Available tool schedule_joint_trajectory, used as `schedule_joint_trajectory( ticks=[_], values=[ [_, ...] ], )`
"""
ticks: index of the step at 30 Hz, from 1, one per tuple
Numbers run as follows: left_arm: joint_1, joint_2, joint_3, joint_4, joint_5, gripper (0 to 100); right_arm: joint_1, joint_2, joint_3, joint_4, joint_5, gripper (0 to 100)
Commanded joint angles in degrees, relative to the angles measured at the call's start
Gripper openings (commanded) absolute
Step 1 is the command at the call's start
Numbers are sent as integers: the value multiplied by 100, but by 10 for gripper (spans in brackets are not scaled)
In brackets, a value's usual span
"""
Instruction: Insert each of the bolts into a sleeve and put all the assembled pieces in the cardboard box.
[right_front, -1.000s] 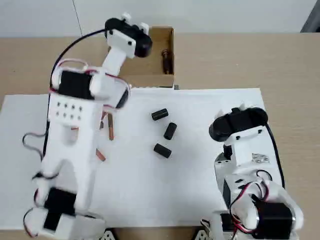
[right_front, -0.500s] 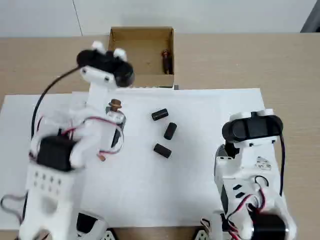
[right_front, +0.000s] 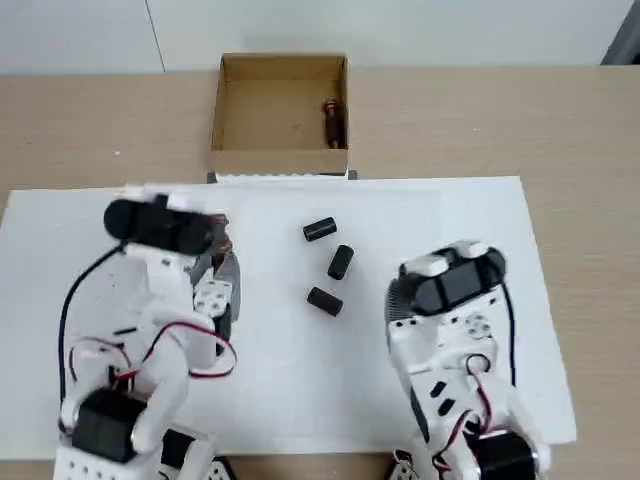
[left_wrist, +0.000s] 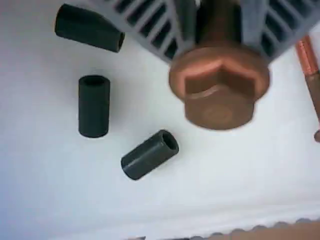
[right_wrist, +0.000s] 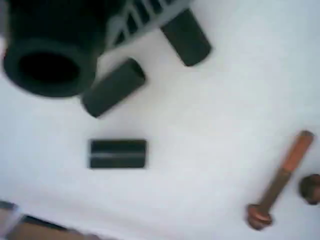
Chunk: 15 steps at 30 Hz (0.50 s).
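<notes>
My left gripper (left_wrist: 217, 25) is shut on a copper bolt (left_wrist: 220, 90), whose hex head points out from the ribbed jaws. It hangs over the white sheet, at the left in the high view (right_front: 222, 262). My right gripper (right_wrist: 60, 25) is shut on a black sleeve (right_wrist: 47, 67), its open bore showing. In the high view this arm's head (right_front: 447, 280) is at the right. Three loose sleeves (right_front: 319, 229), (right_front: 341, 261), (right_front: 325, 301) lie between the arms. The cardboard box (right_front: 232, 110) holds one assembled piece (right_front: 333, 120).
A loose bolt (right_wrist: 280, 180) lies on the white sheet (right_front: 300, 390), with another bolt head (right_wrist: 311, 188) beside it. A bolt shank (left_wrist: 310, 65) lies close to my left gripper. The sheet covers the wooden table (right_front: 560, 120) in front of the box.
The left arm has drawn back from over the box to the near left of the sheet, with the bolt in its gripper. The right arm's head has shifted left, toward the sleeves.
</notes>
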Motion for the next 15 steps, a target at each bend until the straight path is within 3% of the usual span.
schedule_joint_trajectory(
  ticks=[1,9,15],
  values=[
    [18,-791,479,-413,44,5,-541,-259,316,-382,-62,3],
    [44,-2646,1754,-1222,62,5,-1402,-215,888,-1332,-44,3],
    [70,-2541,1771,-1916,1196,5,-1974,-215,1319,-2088,-26,3]
  ],
)
